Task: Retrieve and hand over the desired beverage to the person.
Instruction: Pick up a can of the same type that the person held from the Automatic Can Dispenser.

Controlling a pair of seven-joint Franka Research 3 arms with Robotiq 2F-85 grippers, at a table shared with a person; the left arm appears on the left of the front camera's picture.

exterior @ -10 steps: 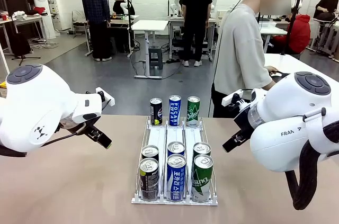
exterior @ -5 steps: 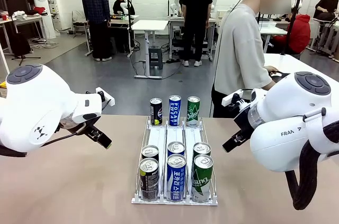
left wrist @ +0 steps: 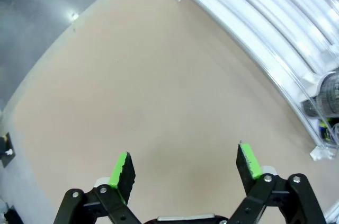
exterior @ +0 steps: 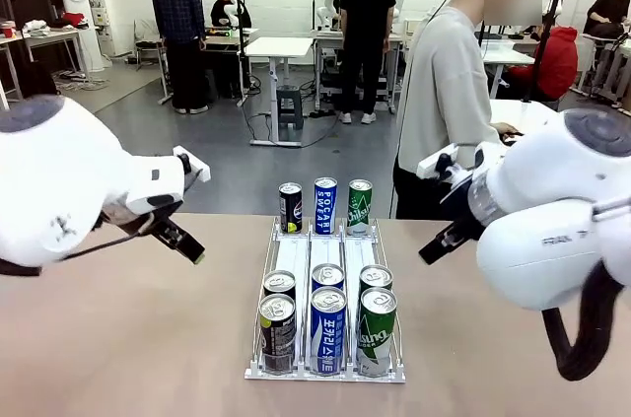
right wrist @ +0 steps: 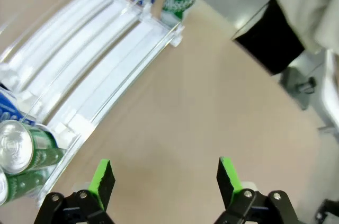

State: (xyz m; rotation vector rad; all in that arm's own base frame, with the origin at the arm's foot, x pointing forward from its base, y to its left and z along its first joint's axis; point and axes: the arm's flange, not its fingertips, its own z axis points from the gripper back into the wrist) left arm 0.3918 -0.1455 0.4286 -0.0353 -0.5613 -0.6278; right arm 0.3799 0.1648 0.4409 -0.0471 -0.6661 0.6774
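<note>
The beverages are cans in a clear three-lane rack (exterior: pixel 296 257) at mid table: black (exterior: pixel 290 206), blue (exterior: pixel 325 204) and green (exterior: pixel 360 206) at the far end, and two more rows at the near end (exterior: pixel 327 328). Nothing shows which can is desired. The person (exterior: pixel 449 92) in a grey sweatshirt stands right of centre, side-on. My left gripper (left wrist: pixel 185 168) hangs open over bare table left of the rack (left wrist: pixel 265 38). To the right of the rack (right wrist: pixel 95 60), my right gripper (right wrist: pixel 165 176) is open over bare table, with a green can (right wrist: pixel 21 142) at its lower left.
The tan tabletop (exterior: pixel 128 338) has free room on both sides of the rack. My two white arms (exterior: pixel 59 190) (exterior: pixel 552 230) flank it. Beyond the table are grey floor, other tables and people standing with their backs turned (exterior: pixel 177 23).
Both arms have lifted. Cans and rack have not moved. Both grippers stay open.
</note>
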